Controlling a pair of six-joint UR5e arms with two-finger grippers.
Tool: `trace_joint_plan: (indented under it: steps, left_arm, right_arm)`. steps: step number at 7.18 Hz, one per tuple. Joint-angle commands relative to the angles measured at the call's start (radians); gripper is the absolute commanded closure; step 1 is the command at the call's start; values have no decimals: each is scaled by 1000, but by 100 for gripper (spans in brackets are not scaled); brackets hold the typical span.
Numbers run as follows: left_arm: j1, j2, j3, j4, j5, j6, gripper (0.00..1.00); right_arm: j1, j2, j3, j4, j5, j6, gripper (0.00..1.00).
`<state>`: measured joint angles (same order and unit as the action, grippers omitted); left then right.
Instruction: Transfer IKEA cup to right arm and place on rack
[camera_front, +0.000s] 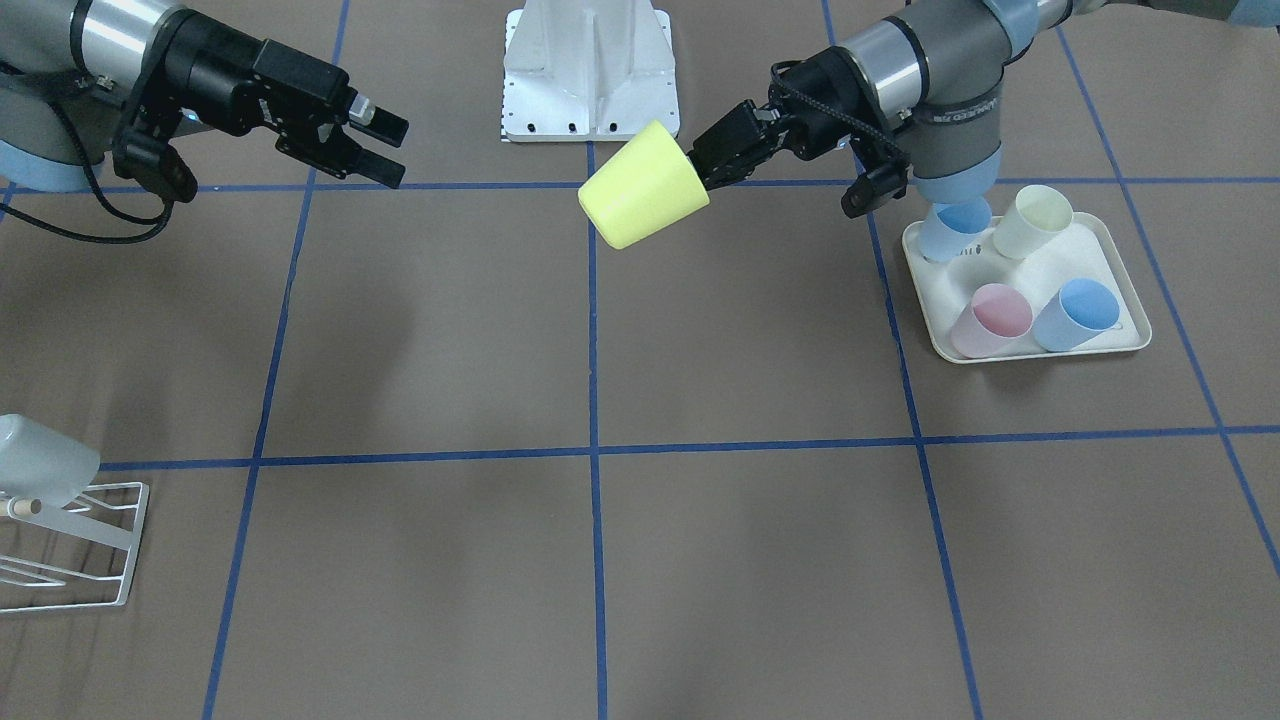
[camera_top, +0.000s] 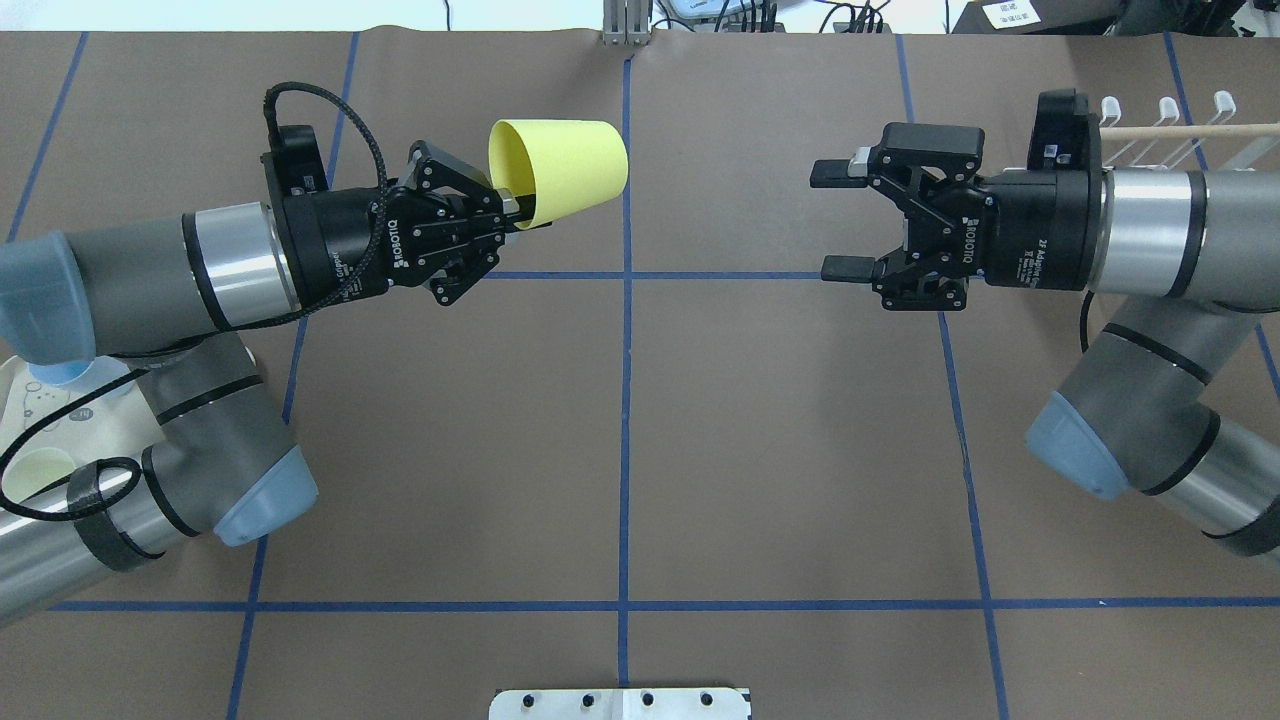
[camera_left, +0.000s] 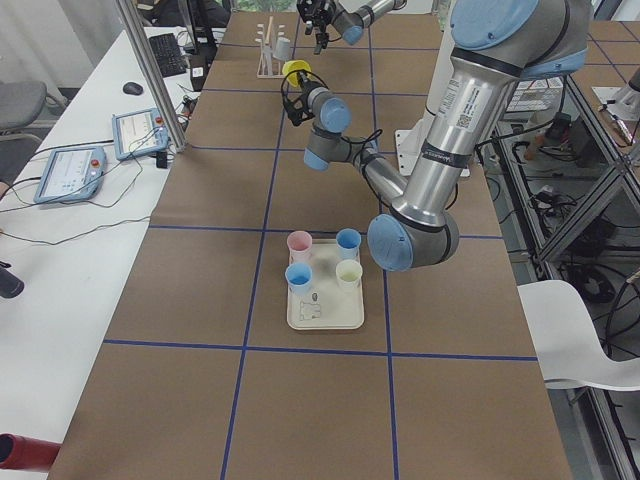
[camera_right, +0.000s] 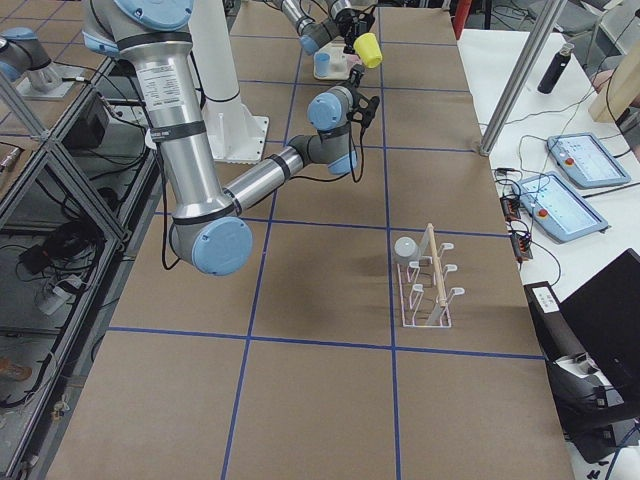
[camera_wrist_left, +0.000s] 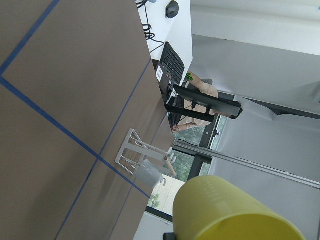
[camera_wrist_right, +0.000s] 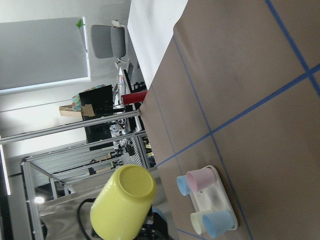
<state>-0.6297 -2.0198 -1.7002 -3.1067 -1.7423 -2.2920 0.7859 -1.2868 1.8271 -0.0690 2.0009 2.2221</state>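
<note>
Over on the left, the left gripper (camera_top: 515, 212) pinches the rim of the yellow cup (camera_top: 570, 165), one finger inside the mouth, and holds it in the air above the table (camera_top: 780, 450), near its middle. The cup lies on its side, plain matte plastic, its long axis running across the table, closed base pointing towards the right gripper (camera_top: 835, 222). That one faces it, well apart, jaws spread wide and empty. The rack (camera_top: 1165, 128) stands on the far side of the right wrist.

Brown table (camera_front: 750, 330) with blue tape grid, white desk (camera_left: 60, 270) alongside, keyboard (camera_left: 166, 54), mouse (camera_left: 133, 88) and two tablets (camera_left: 68, 172) on it, aluminium post (camera_left: 150, 75) at its edge, white chair (camera_left: 585, 335) opposite, grey chair (camera_wrist_right: 107, 41), grey blind (camera_wrist_right: 42, 52)
</note>
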Motion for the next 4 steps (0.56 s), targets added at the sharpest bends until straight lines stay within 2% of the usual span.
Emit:
trace_joint_plan:
  steps: [1, 4]
  left_arm:
    - [54, 0, 1, -129, 17, -53, 100]
    - [62, -17, -15, -148, 15, -132, 100]
  right_arm:
    - [-51, 55, -6, 52, -63, 36, 1]
    - [-56, 80, -5, 54, -63, 36, 1]
